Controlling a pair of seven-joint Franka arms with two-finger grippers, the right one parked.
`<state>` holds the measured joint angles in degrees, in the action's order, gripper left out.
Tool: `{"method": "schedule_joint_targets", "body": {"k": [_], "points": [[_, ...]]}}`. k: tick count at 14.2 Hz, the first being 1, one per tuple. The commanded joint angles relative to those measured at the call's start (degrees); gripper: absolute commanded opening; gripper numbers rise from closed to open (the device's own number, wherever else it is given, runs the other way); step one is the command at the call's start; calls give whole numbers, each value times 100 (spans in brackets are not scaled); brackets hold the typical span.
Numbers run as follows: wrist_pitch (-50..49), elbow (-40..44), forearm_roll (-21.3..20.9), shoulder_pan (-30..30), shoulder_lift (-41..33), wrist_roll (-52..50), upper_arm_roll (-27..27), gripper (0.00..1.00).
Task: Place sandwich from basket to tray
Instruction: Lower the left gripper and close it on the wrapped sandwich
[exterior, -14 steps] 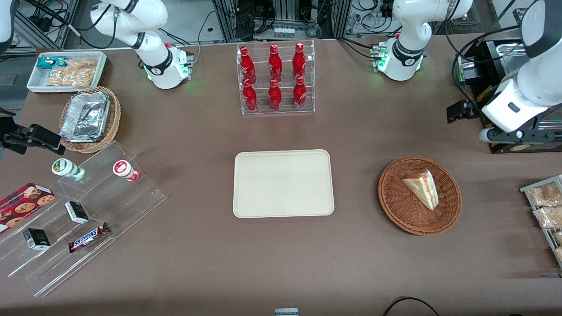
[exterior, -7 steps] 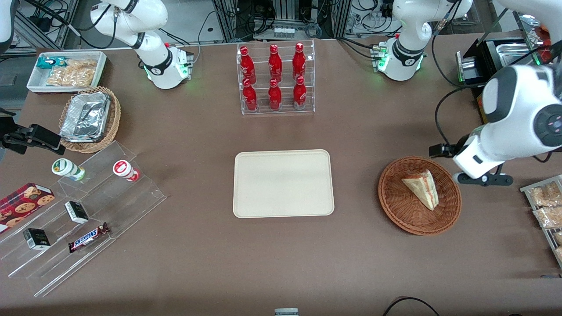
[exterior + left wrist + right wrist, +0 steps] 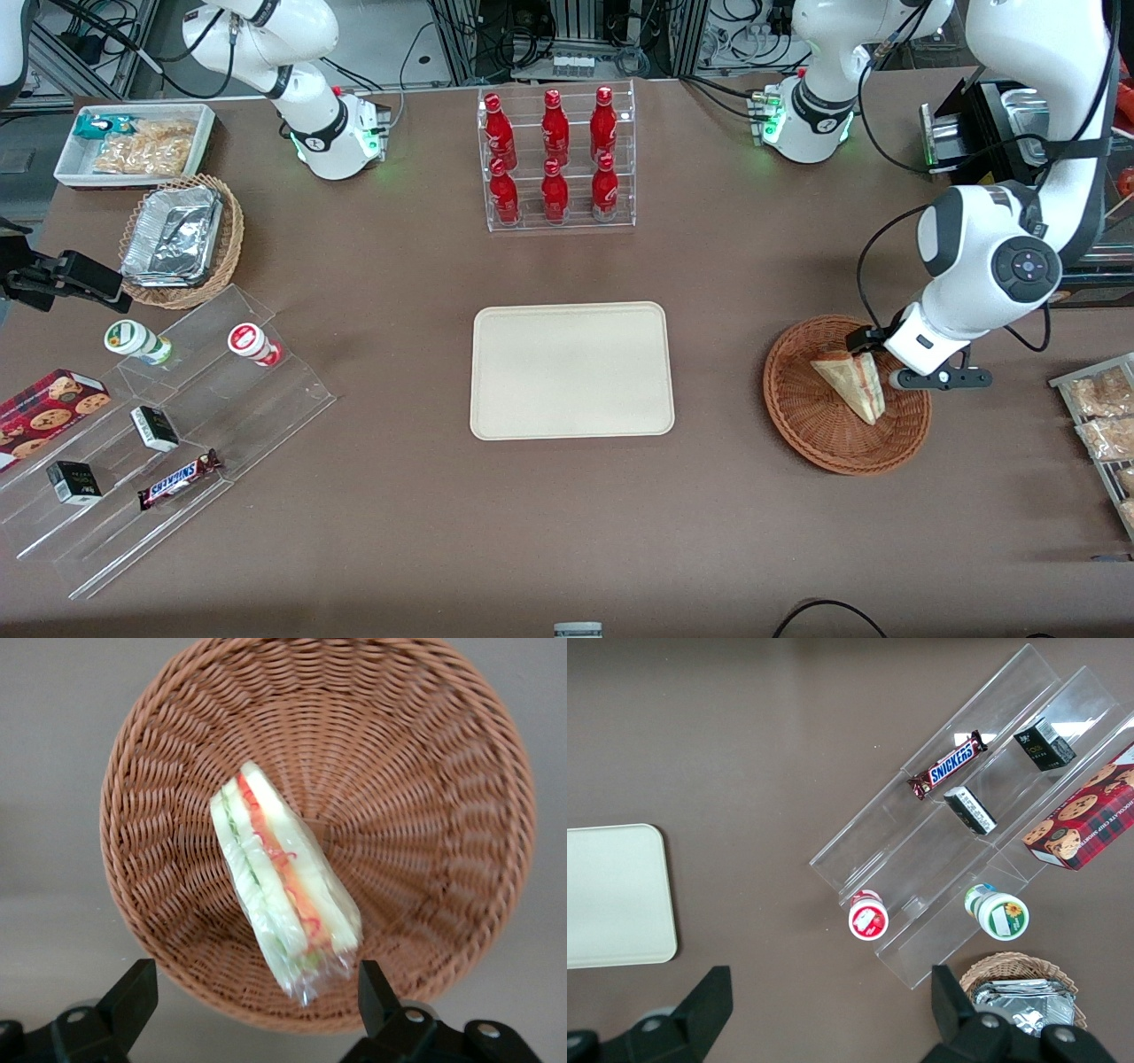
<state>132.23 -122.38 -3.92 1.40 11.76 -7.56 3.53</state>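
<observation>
From the front camera, I see the gripper [image 3: 886, 368] hanging over the basket [image 3: 819, 439], at the edge that faces the working arm's end of the table. The sandwich [image 3: 852, 383] lies in the basket, just beside the gripper and partly under it. The basket is round, reddish-brown and woven. The tray [image 3: 571, 370] is flat, cream and smooth with round corners, and it sits well apart from the basket, toward the middle of the table. Only bare brown table [image 3: 718, 372] lies between them. A clear rack of red bottles [image 3: 555, 158] stands farther from the camera than the tray.

From the left wrist camera, I look straight down into the basket [image 3: 425, 771]. The sandwich [image 3: 283, 886] is a wedge wrapped in clear film, with white bread and red and green layers showing along its cut side. It lies slanted on the woven floor, and one end reaches in between the two black fingers [image 3: 131, 999]. The fingers are spread wide and touch nothing.

From the right wrist camera, I see a corner of the tray [image 3: 616, 895], and clear steps [image 3: 957, 828] holding snacks.
</observation>
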Motion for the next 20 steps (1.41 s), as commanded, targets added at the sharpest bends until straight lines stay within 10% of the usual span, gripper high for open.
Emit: {"method": "schedule_joint_targets", "body": {"k": [1, 14, 15, 17, 20], "points": [[636, -400, -12, 45, -51, -1103, 43, 100], [1033, -260, 190, -8, 503, -2602, 69, 100], [1033, -260, 199, -17, 573, -2610, 69, 85], [971, -216, 295, -26, 573, -2872, 69, 14], [237, 221, 226, -166, 626, -2822, 122, 3]]}}
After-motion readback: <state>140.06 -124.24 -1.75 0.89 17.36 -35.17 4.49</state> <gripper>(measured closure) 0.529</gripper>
